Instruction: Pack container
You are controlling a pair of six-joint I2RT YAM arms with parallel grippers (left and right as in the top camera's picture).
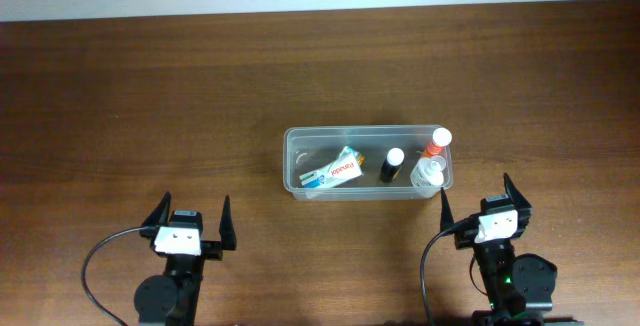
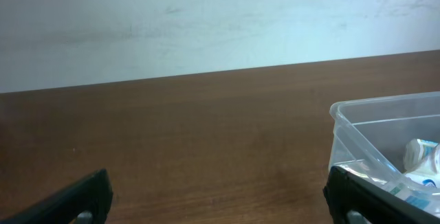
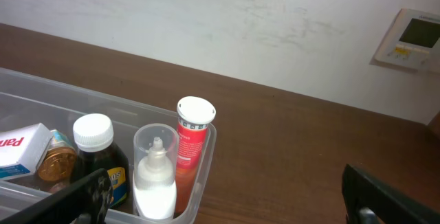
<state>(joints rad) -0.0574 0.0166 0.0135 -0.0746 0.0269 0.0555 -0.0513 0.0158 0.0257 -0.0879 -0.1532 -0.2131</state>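
The clear plastic container [image 1: 300, 144] sits on the brown table right of centre. Inside it lie a white and blue box with red lettering [image 1: 332, 173], a dark bottle with a white cap [image 1: 392, 164], a clear-capped white bottle [image 1: 428, 173] and a red tube with a white cap [image 1: 437, 142]. The right wrist view shows the container [image 3: 206, 157], dark bottle [image 3: 96, 157], white bottle [image 3: 155, 179] and red tube [image 3: 192, 141]. My left gripper [image 1: 190, 212] is open and empty at the front left. My right gripper [image 1: 474, 194] is open and empty, just in front of the container's right end.
The left wrist view shows the container's left corner [image 2: 344, 124] with the box [image 2: 423, 157] inside. A pale wall runs behind the table, with a white wall panel [image 3: 412, 40] at the right. Black cables loop beside both arm bases at the front edge.
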